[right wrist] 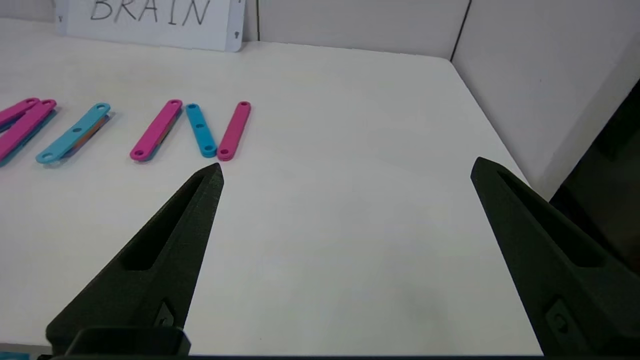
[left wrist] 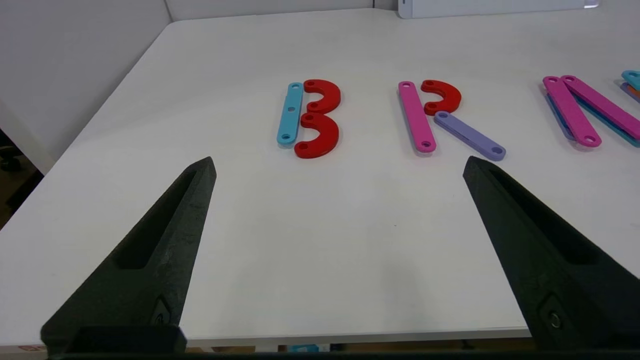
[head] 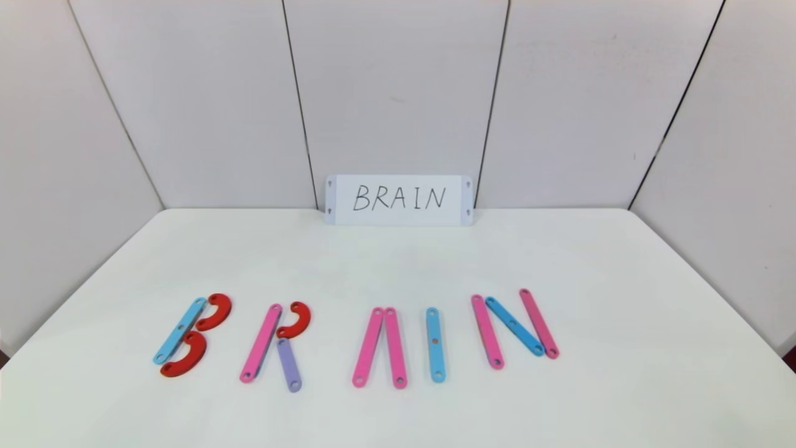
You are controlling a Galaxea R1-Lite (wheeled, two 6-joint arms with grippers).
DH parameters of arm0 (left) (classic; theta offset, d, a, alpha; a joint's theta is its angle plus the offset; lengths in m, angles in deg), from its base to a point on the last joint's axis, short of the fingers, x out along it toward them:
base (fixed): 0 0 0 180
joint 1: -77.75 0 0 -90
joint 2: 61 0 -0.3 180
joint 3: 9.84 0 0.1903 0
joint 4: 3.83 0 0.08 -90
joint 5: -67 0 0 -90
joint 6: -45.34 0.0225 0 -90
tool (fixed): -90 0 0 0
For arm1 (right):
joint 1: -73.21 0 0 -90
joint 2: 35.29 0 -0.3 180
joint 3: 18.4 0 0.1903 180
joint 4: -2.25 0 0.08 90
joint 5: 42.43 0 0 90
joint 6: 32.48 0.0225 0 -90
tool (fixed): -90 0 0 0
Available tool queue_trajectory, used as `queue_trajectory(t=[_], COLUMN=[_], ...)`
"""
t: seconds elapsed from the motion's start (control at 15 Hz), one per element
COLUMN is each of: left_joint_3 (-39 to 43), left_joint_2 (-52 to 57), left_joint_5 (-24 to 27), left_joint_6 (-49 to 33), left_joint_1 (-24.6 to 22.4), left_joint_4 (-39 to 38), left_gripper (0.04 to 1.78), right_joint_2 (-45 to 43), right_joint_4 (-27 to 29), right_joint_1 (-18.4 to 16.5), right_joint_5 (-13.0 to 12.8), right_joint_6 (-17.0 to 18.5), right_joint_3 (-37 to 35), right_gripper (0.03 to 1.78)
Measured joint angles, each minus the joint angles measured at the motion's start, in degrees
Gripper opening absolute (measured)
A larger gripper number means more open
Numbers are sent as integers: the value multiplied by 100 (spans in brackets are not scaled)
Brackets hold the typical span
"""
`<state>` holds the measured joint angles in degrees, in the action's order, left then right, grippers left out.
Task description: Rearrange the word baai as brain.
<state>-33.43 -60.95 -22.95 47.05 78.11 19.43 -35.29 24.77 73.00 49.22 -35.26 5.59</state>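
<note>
Five big letters lie in a row on the white table [head: 398, 267]. B [head: 191, 336] is a blue strip with two red curves. R [head: 277, 343] is a pink strip, a red curve and a purple strip. A [head: 380, 347] is two pink strips. I [head: 435, 344] is one blue strip. N [head: 513, 326] is two pink strips with a blue diagonal. My left gripper [left wrist: 340, 167] is open and empty above the table's near edge, short of B [left wrist: 310, 117] and R [left wrist: 440, 117]. My right gripper [right wrist: 347, 170] is open and empty, near N [right wrist: 200, 130]. Neither gripper shows in the head view.
A white card handwritten BRAIN [head: 398, 200] leans on the back wall, also in the right wrist view [right wrist: 150, 20]. Grey wall panels enclose the table at the back and sides. The table's near edge [left wrist: 350, 336] shows under the left gripper.
</note>
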Motion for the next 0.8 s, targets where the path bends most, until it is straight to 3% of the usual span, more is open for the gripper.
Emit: queue_trajectory(t=[0.13,0.8], left_joint_3=[17,22], left_joint_2=[0,0], left_joint_5=[-2,-5], left_joint_6=[-45,-100], left_joint_1=[-2,0], left_joint_4=[-11,29], left_gripper=[174,174], right_joint_2=[0,-2], right_joint_4=[21,18], right_joint_1=[0,-6], right_joint_5=[-149,-160], right_joint_6=[72,285], right_joint_3=[-46,-62], right_gripper=[173,173])
